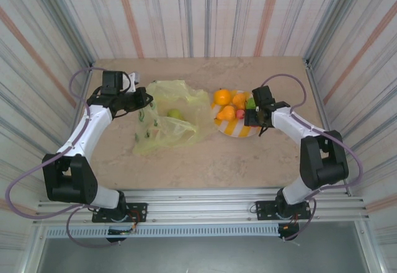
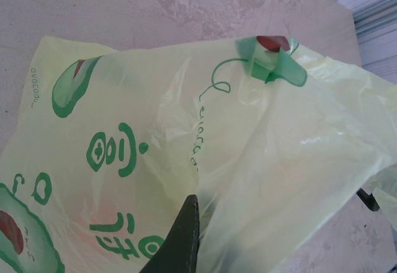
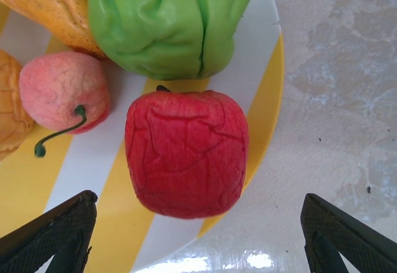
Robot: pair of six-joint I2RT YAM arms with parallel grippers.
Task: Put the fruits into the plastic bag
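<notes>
The translucent yellow-green plastic bag with avocado prints lies crumpled left of centre, with a green fruit showing through it. My left gripper is at its left rim, and its dark fingers are shut on a fold of the bag. The other fruits sit on the striped plate: an orange, yellow-orange pears, a red apple, a pink peach and a green fruit. My right gripper hangs open just above the red apple, one finger on each side, not touching it.
The plate's rim lies close to the right finger, with bare marbled table beyond it. Striped walls enclose the table on three sides. Open tabletop lies in front of the bag and the plate.
</notes>
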